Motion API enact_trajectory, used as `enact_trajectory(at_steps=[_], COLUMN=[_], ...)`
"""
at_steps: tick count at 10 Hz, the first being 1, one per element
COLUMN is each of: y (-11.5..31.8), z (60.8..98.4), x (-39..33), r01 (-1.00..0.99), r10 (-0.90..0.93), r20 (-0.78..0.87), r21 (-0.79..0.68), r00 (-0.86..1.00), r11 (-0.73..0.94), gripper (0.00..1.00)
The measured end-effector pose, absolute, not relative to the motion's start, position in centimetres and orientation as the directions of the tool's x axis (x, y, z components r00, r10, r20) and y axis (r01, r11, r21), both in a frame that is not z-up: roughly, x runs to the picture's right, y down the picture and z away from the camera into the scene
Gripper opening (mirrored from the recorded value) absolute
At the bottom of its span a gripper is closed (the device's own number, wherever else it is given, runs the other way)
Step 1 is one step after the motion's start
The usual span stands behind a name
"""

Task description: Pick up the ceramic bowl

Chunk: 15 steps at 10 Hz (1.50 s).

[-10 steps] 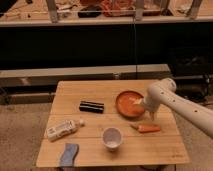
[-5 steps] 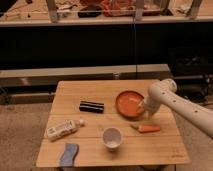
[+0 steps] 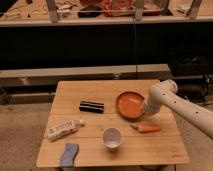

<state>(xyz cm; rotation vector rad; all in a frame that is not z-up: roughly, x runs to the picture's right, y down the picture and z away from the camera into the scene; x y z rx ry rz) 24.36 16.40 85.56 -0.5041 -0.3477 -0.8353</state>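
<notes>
Pale wooden planks form a small table (image 3: 100,90) in the middle of the camera view. Behind it a long dark bench fills the upper half of the frame, and the floor below is grey.

The ceramic bowl (image 3: 130,103), orange and shallow with a darker rim, sits upright on the right half of the table, a little above its centre. A white arm (image 3: 175,102) comes in from the right edge of the frame and bends down toward it. The gripper (image 3: 145,111) at its end is down at the bowl's right rim, at or on it. It is closed, but the arm's own body covers it, so I cannot tell whether it has hold of the rim.

An orange carrot (image 3: 148,128) lies just below the bowl. A white cup (image 3: 112,138) stands lower centre, and a black block (image 3: 92,106) lies to the bowl's left. A white bottle (image 3: 63,129) lies on its side at the left, with a blue sponge (image 3: 69,152) at the lower left.
</notes>
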Motion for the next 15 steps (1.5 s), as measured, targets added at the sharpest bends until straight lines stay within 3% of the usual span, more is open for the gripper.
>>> enact_trajectory(at_steps=[15], y=[15.0], z=[83.9], x=[23.9], r01=[0.818], r10=[-0.681], r20=[0.459], r21=[-0.244], r00=[0.571], r11=[0.521], gripper=[0.01])
